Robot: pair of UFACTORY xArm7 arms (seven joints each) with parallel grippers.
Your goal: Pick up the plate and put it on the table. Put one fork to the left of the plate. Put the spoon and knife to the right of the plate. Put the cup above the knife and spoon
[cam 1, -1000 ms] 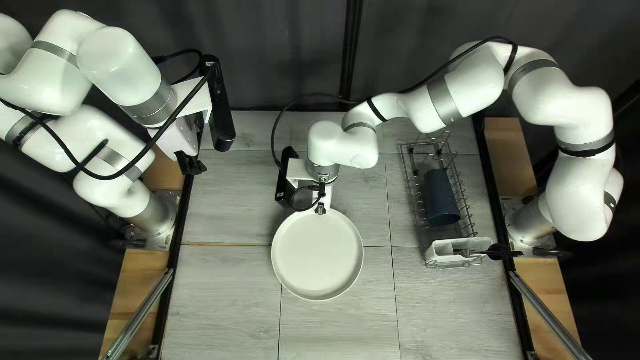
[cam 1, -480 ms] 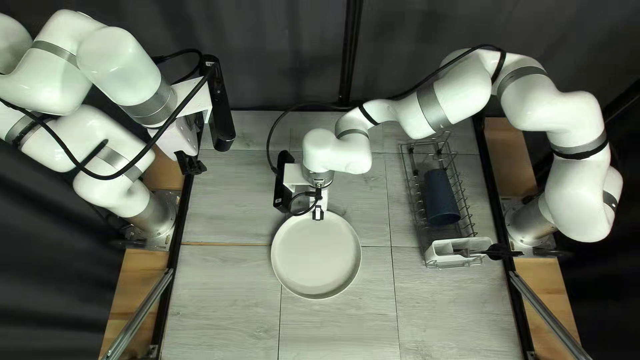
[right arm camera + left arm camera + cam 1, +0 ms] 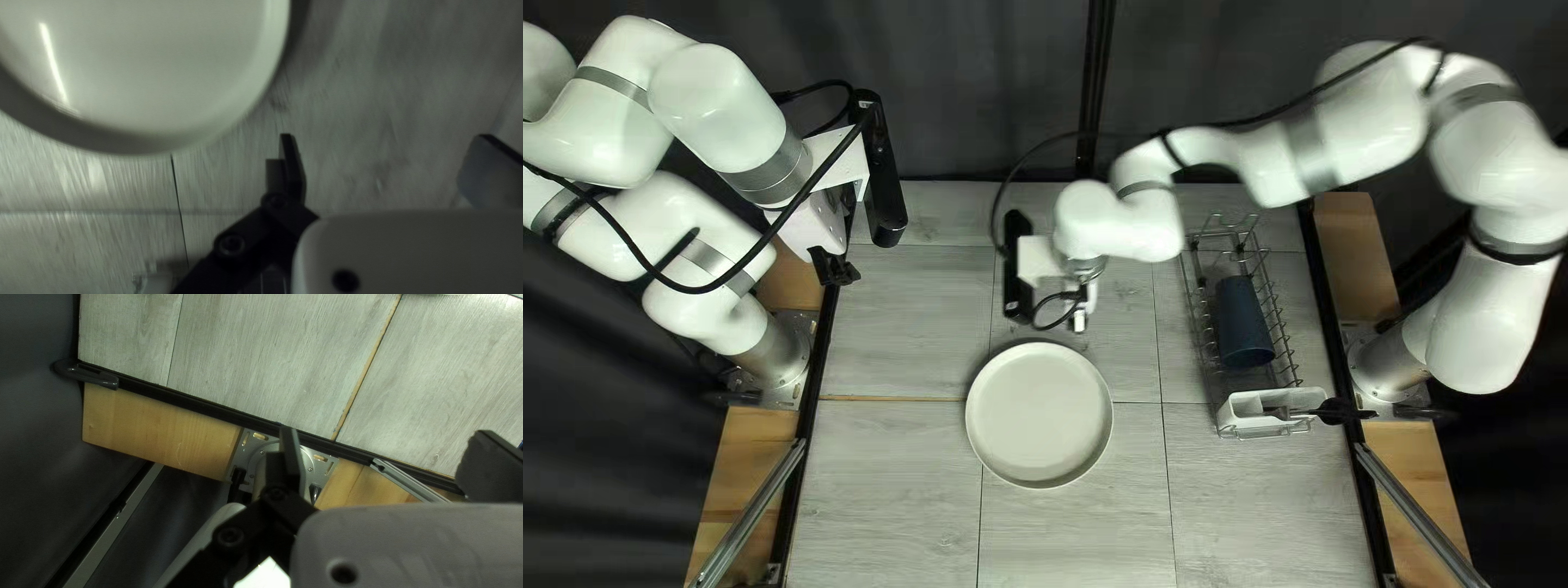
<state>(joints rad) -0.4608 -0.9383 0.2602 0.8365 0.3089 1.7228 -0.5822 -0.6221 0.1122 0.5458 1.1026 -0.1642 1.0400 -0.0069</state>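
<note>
The round off-white plate (image 3: pixel 1039 414) lies flat on the table. Just beyond its far rim, apart from it, is my right gripper (image 3: pixel 1079 322). The right wrist view has the plate (image 3: pixel 136 65) beside the open right gripper (image 3: pixel 389 165), nothing between its fingers. Over the table's far left edge hangs my left gripper (image 3: pixel 835 269); in its own view the left gripper (image 3: pixel 389 457) stands open and empty. A dark blue cup (image 3: pixel 1244 321) lies in the wire rack. Dark utensil handles (image 3: pixel 1342 412) stick out of the white holder (image 3: pixel 1241 411); their kinds cannot be told.
The wire rack (image 3: pixel 1196 316) stands on the table's right side, close to the black edge rail (image 3: pixel 1331 316). My right arm reaches across above the rack's far end. A metal bar (image 3: pixel 757 512) runs beside the table's left edge.
My right gripper first came nearer at the plate's far rim, then let it go and moved back toward the far edge and right. The plate shifted very slightly left. The left arm stayed still.
</note>
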